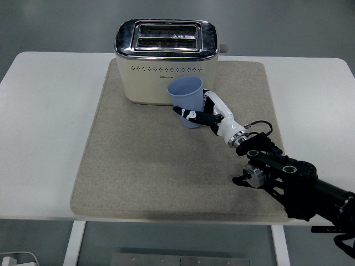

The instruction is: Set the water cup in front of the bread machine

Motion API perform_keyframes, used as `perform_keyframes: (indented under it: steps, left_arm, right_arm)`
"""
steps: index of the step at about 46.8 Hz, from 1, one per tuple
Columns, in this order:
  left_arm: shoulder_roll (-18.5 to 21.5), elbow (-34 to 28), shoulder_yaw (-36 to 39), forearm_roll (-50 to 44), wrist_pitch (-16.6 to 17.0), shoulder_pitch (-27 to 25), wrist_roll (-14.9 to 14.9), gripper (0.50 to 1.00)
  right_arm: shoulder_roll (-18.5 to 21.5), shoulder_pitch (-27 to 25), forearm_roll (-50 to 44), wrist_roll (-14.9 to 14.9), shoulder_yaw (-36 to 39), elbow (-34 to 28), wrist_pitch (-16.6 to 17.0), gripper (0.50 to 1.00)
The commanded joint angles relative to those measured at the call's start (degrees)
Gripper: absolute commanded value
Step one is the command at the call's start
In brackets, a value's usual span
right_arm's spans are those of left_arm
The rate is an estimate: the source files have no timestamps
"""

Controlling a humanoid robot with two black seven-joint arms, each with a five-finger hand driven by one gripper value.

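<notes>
Right now we see our right hand [206,113] gripping the blue water cup [186,101] upright, just at the bread machine's [165,60] 5 o'clock, over the mat [133,166].

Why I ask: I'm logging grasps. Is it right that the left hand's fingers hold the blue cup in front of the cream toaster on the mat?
Not quite: the head view shows the right hand holding the blue cup, not the left. The rest stands: the cup is in front of the cream toaster on the mat.
</notes>
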Motion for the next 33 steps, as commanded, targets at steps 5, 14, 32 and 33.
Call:
perform_keyframes:
  steps: [5, 14, 32, 33]
  left_arm:
    - [0.0, -0.1, 0.0, 0.0, 0.0, 0.0, 0.0, 1.000]
    - [0.0, -0.1, 0.0, 0.0, 0.0, 0.0, 0.0, 1.000]
    - [0.0, -0.1, 0.0, 0.0, 0.0, 0.0, 0.0, 1.000]
    - [0.0, -0.1, 0.0, 0.0, 0.0, 0.0, 0.0, 1.000]
  right_arm:
    - [0.0, -0.3, 0.2, 0.0, 0.0, 0.0, 0.0, 0.690]
    - [0.0, -0.3, 0.5, 0.0, 0.1, 0.2, 0.0, 0.754]
    - [0.0, -0.1, 0.5, 0.1, 0.1, 0.6, 0.0, 0.836]
    - [0.0, -0.1, 0.5, 0.1, 0.1, 0.6, 0.0, 0.850]
